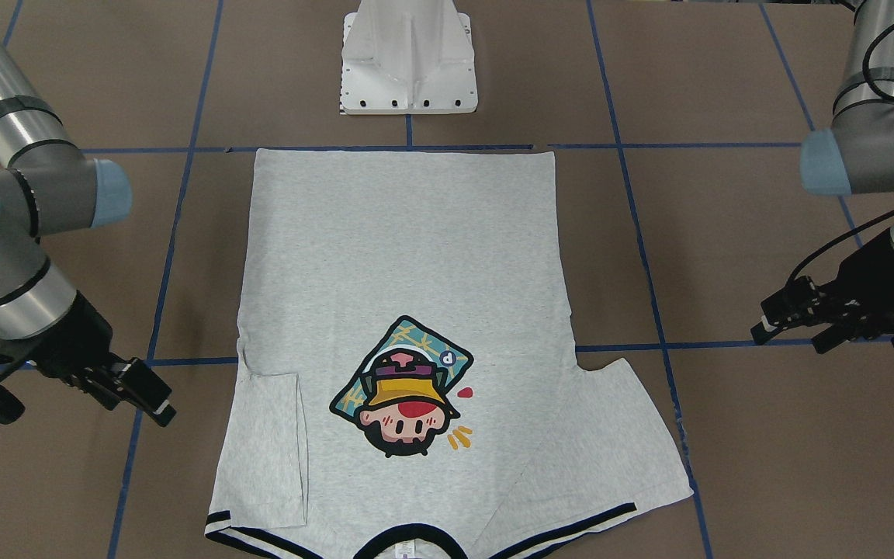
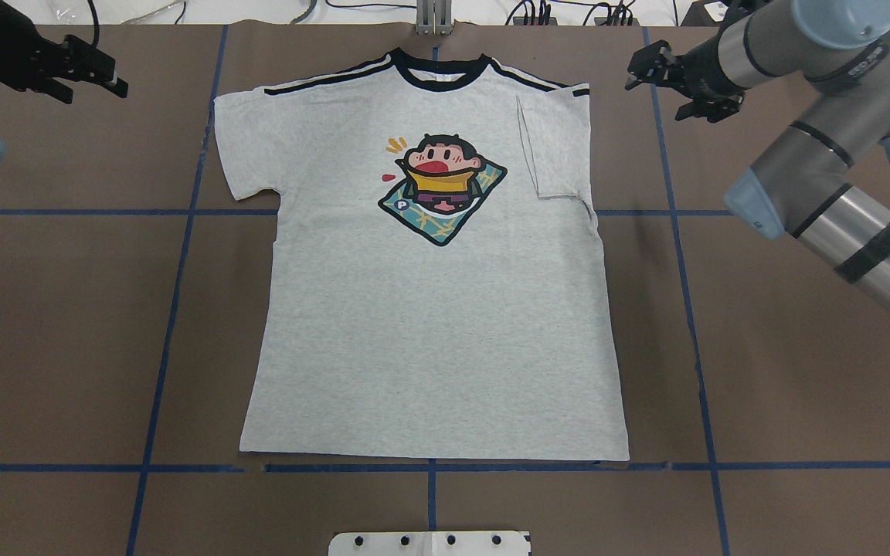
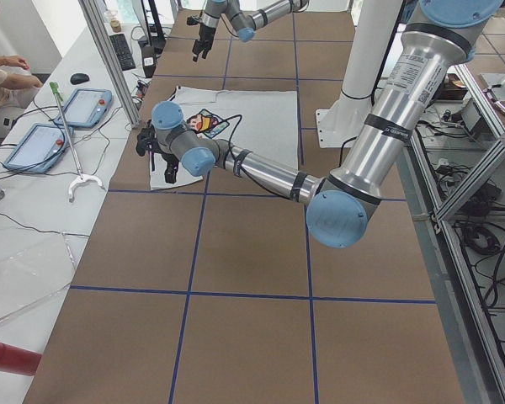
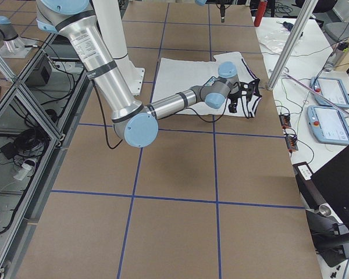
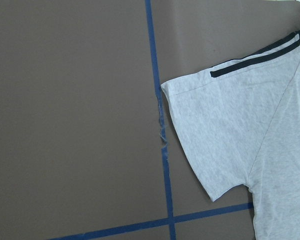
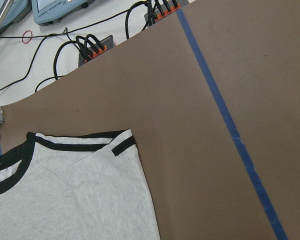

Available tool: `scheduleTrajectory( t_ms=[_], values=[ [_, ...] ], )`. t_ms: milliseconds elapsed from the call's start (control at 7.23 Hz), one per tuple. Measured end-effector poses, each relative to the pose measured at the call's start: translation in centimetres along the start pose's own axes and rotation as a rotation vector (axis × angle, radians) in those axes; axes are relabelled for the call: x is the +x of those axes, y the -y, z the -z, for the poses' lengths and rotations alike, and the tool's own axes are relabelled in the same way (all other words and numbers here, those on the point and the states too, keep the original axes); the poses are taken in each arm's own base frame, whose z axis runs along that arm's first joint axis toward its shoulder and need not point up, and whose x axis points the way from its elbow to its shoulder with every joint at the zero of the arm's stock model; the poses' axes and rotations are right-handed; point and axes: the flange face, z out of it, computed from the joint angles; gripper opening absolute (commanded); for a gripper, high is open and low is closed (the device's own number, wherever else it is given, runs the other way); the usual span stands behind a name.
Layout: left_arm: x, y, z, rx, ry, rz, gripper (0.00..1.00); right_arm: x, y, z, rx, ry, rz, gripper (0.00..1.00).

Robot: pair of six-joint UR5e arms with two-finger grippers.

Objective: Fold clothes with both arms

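The light grey T-shirt [image 2: 429, 309] lies flat and print-up on the brown table, its black collar [image 2: 439, 73] at the far edge. One sleeve [image 2: 557, 147] is folded inward onto the chest; the other sleeve [image 2: 244, 147] lies spread out. My left gripper [image 2: 93, 85] hovers open beyond the spread sleeve, apart from the cloth and holding nothing. My right gripper [image 2: 655, 96] hovers open just outside the folded shoulder, also apart and holding nothing. The left wrist view shows the spread sleeve [image 5: 225, 130]; the right wrist view shows the folded shoulder [image 6: 90, 190]. No fingers show in either.
The white pedestal base [image 1: 408, 62] stands at the near hem side. Blue tape lines [image 2: 174, 309] grid the table. Cables and plugs [image 6: 95, 47] lie past the far edge. A person [image 3: 0, 76] and pendants [image 3: 84, 105] are at a side bench.
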Motion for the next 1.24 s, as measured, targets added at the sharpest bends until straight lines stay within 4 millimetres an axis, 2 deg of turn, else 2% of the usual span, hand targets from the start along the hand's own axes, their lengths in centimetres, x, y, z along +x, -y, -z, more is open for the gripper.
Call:
scheduleTrajectory(
  t_ms=[138,277,415,692,968,1245],
  values=[
    [0.7,1.6,-4.1,0.066,0.006,0.04,0.98,2.3,0.3,2.1,-0.009,0.009,-0.005,1.0],
    [1.4,3.5,-7.8,0.114,0.009,0.064,0.97,4.4,0.1,3.3,-0.004,0.024,-0.005,1.0],
    [1.7,5.0,-10.1,0.131,0.014,0.077,0.93,5.9,-0.2,3.8,0.003,0.042,0.001,1.0],
    [1.7,6.0,-13.7,0.155,0.033,0.073,0.87,7.8,-0.1,4.1,0.015,0.052,0.006,1.0],
    [2.8,5.7,-16.7,0.173,0.04,0.049,0.71,8.9,0.2,4.2,0.038,0.041,-0.001,1.0],
    [3.6,5.4,-18.8,0.181,0.066,0.043,0.5,9.4,0.2,4.3,0.057,0.049,-0.001,1.0]
  ],
)
